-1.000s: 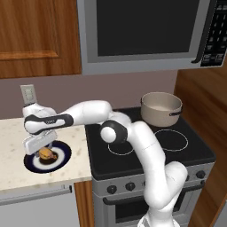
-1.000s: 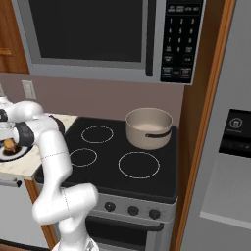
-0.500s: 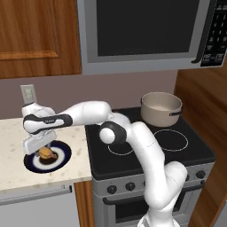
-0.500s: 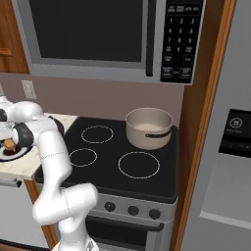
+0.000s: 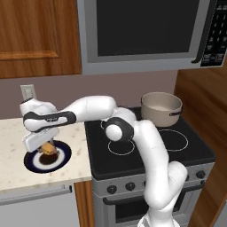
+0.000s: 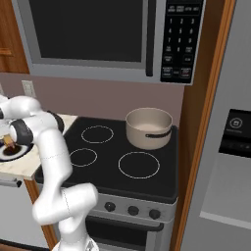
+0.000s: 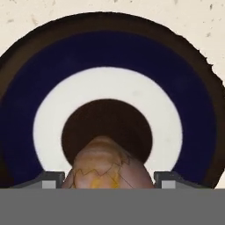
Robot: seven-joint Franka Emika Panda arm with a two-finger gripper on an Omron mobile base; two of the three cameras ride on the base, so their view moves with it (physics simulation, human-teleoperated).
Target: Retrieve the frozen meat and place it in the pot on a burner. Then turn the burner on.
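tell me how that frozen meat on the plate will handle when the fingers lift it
The frozen meat looks rounded and smooth, so it may slip or roll between the fingers. Being small, it is probably light. On the flat plate it could skid if nudged.

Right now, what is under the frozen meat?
Under the frozen meat lies the blue-rimmed plate, on the pale counter. The meat covers part of the plate's dark centre, so what is directly beneath it cannot be seen.

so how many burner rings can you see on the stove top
3 in plain sight: rear left, a smaller front left, and a large front right. The pot sits at the rear right and may hide a fourth under it.
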